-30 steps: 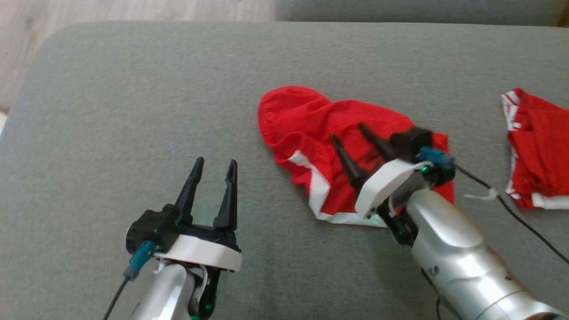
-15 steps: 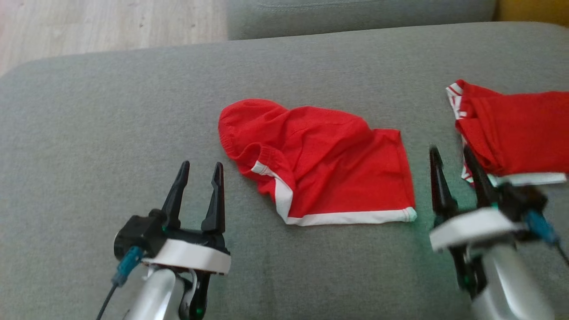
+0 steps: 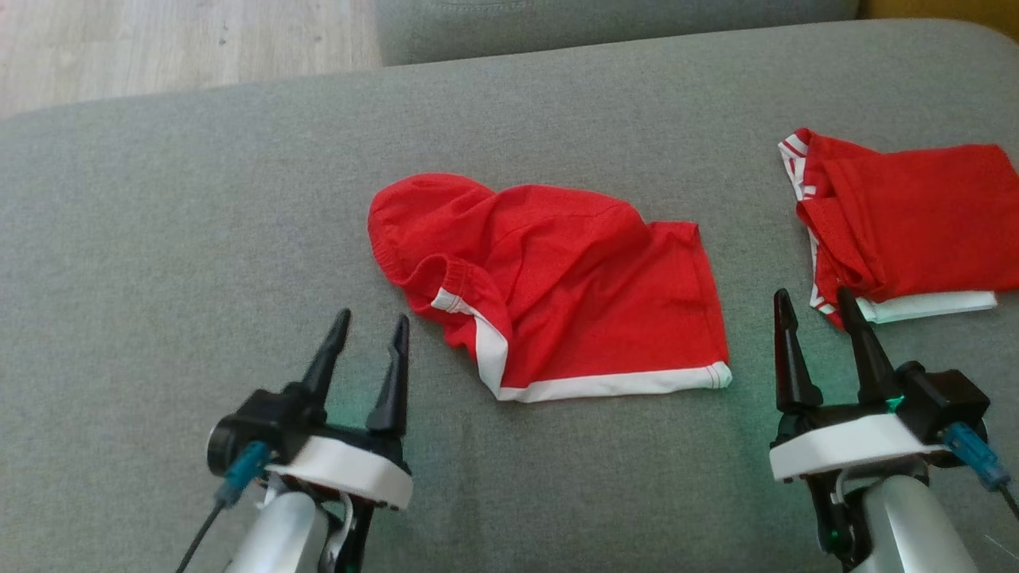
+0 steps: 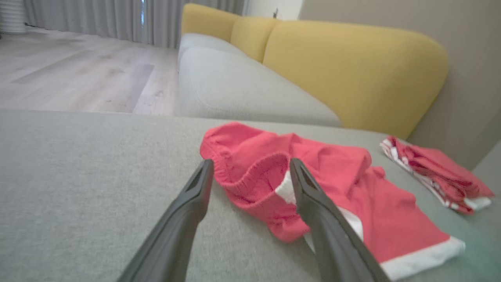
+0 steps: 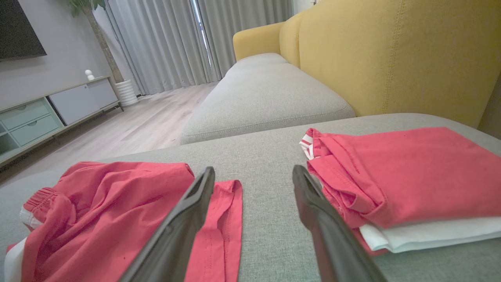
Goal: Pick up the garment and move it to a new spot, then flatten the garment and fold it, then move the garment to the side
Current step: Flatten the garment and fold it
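A crumpled red garment (image 3: 557,286) with white trim lies loose in the middle of the grey sofa seat (image 3: 199,223); it also appears in the left wrist view (image 4: 336,188) and the right wrist view (image 5: 109,211). My left gripper (image 3: 370,322) hangs open just left of its bunched waistband, with nothing between the fingers. My right gripper (image 3: 812,296) stands open to the right of the garment's hem, in the gap between it and a second pile, touching neither.
A folded red and white pile (image 3: 899,231) sits at the right of the seat, also (image 5: 395,176). A yellow backrest (image 4: 352,66) rises behind, another grey seat (image 5: 266,94) lies beyond, and wood floor (image 3: 159,40) is past the far-left edge.
My right gripper has drawn back off the garment and swung right, ending open between the two red piles. The head camera has shifted as well. The left gripper has moved a little.
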Robot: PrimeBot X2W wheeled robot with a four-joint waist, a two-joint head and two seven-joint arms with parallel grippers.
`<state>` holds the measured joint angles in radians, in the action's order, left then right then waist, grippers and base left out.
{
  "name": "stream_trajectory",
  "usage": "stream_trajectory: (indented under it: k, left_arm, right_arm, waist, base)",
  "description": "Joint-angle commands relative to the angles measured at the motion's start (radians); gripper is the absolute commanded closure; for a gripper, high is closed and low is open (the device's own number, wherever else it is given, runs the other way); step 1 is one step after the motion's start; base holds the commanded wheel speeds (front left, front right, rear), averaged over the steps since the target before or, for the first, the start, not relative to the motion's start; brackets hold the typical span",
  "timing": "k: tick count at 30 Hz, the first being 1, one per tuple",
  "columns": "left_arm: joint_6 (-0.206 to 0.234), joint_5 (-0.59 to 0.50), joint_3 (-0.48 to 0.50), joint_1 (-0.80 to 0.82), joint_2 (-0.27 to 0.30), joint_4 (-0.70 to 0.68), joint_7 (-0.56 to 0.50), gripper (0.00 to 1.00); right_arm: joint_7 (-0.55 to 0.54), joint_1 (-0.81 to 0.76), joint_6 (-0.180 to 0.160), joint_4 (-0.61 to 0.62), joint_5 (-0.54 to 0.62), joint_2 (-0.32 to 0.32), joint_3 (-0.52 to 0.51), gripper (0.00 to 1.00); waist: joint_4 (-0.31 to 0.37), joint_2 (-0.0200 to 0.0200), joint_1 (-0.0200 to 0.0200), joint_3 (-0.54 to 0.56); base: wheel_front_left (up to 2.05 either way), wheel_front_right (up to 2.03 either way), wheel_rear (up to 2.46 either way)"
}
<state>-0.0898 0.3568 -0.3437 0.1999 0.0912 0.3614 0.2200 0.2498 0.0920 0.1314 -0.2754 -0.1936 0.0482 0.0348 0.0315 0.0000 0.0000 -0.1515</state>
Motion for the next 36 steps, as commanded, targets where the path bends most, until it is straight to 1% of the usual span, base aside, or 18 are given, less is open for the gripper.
stream_trajectory:
  k: [1, 7, 12, 16, 23, 29, 30, 31, 33, 36]
  left_arm:
    - [-0.008, -0.014, 0.014, 0.043, 0.021, -0.018, -0.007, 0.00]
    - [-0.030, -0.029, -0.060, 0.102, 0.065, 0.021, -0.068, 0.00]
    - [-0.038, -0.029, -0.118, 0.171, 0.103, 0.047, -0.119, 0.00]
    - [-0.040, -0.007, -0.154, 0.217, 0.127, 0.077, -0.163, 0.00]
    - [-0.041, 0.040, -0.208, 0.261, 0.159, 0.093, -0.175, 0.00]
    - [-0.041, 0.062, -0.232, 0.278, 0.174, 0.098, -0.169, 0.00]
    - [-0.041, 0.066, -0.237, 0.281, 0.176, 0.099, -0.168, 0.03]
    - [-0.041, 0.069, -0.243, 0.284, 0.178, 0.100, -0.168, 0.50]
    - [-0.041, 0.075, -0.252, 0.290, 0.181, 0.102, -0.165, 1.00]
    - [-0.041, 0.078, -0.267, 0.299, 0.186, 0.103, -0.156, 1.00]
  right_arm:
    - [0.009, 0.024, -0.001, 0.034, -0.003, 0.002, 0.027, 0.00]
    - [0.008, 0.026, -0.001, 0.036, -0.010, 0.002, 0.031, 0.00]
    - [0.008, 0.035, -0.001, 0.029, -0.018, 0.002, 0.048, 0.00]
    - [0.009, 0.043, -0.001, 0.020, -0.023, 0.002, 0.055, 0.00]
    - [0.010, 0.055, -0.001, 0.003, -0.027, 0.002, 0.052, 0.00]
    - [0.011, 0.058, -0.001, -0.005, -0.030, 0.002, 0.049, 0.00]
    - [0.011, 0.059, -0.001, -0.006, -0.030, 0.002, 0.049, 0.00]
    - [0.011, 0.059, -0.001, -0.007, -0.030, 0.002, 0.049, 0.00]
    - [0.011, 0.060, -0.001, -0.008, -0.029, 0.002, 0.048, 0.00]
    - [0.011, 0.061, -0.001, -0.014, -0.026, 0.002, 0.046, 0.00]
  waist:
    - [0.001, 0.0000, 0.0000, -0.004]
    - [0.008, 0.0000, 0.0000, -0.022]
    - [0.019, 0.0000, 0.0000, -0.037]
    - [0.032, 0.0000, 0.0000, -0.047]
    - [0.053, 0.0000, 0.0000, -0.058]
    - [0.061, 0.0000, 0.0000, -0.063]
    - [0.062, 0.0000, 0.0000, -0.064]
    - [0.062, 0.0000, 0.0000, -0.064]
    - [0.062, 0.0000, 0.0000, -0.065]
    - [0.059, 0.0000, 0.0000, -0.064]
  base:
    - [0.00, 0.00, 0.00]
    - [0.00, 0.00, 0.00]
    - [0.00, 0.00, 0.00]
    - [0.00, 0.00, 0.00]
    - [0.00, 0.00, 0.00]
    - [0.00, 0.00, 0.00]
    - [0.00, 0.00, 0.00]
    - [0.00, 0.00, 0.00]
    - [0.00, 0.00, 0.00]
    - [0.00, 0.00, 0.00]
